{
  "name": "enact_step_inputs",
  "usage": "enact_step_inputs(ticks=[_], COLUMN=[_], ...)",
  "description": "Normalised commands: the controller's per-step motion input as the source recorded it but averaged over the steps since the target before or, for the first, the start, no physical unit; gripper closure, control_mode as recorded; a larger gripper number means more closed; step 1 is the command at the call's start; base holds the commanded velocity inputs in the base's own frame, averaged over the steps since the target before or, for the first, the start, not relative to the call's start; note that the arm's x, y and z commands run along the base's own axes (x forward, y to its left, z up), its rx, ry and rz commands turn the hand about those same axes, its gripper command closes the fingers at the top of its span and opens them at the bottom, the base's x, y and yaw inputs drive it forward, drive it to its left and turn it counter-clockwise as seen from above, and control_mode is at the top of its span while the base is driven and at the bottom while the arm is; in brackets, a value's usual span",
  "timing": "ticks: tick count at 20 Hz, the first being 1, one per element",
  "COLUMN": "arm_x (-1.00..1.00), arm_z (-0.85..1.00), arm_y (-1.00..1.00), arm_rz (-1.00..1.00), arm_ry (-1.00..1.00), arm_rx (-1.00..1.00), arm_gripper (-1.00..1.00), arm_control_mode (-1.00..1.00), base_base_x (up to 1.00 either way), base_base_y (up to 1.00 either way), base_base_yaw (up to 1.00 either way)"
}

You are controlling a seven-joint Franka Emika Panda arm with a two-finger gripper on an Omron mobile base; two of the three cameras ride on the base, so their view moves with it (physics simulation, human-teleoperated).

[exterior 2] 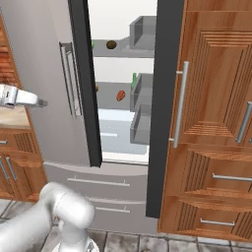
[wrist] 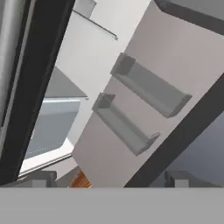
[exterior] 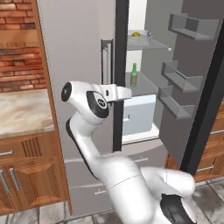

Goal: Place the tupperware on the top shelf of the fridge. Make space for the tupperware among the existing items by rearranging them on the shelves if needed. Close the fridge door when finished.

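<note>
The fridge has its right door swung open and its left door shut. A small brown ball lies on the top shelf, with a bit of green at the shelf's left end. One shelf down are a red piece and a green bottle. The tupperware is out of view. My gripper hangs in front of the shut left door, level with the bottle and outside the cavity. In the hand view the gripper is open with nothing between its fingertips.
Three grey bins line the inside of the open door, whose black edge stands out toward me. A stone counter over wood cabinets lies to the left. Tall wood cabinets stand right of the fridge.
</note>
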Motion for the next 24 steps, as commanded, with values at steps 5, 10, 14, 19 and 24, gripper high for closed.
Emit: enact_step_inputs(ticks=[5,10,14,19,24], arm_x=[-1.00,-1.00,-0.88,-0.44,-0.13], arm_z=[0.27,0.21,0.00,-0.02,-0.12], arm_y=[-0.88,-0.96,-1.00,-1.00,-1.00], arm_rz=[-0.14,-0.16,-0.07,0.00,-0.05], arm_ry=[-0.07,-0.05,-0.17,-0.19,-0.13], arm_rx=[0.22,0.40,0.51,0.60,0.46], arm_gripper=[-1.00,-1.00,-1.00,-1.00,-1.00], arm_control_mode=[-1.00,-1.00,-1.00,-1.00,-1.00], base_base_x=[0.00,0.00,0.00,0.00,0.00], base_base_y=[0.00,0.00,0.00,0.00,0.00], base_base_yaw=[0.00,0.00,0.00,0.00,0.00])
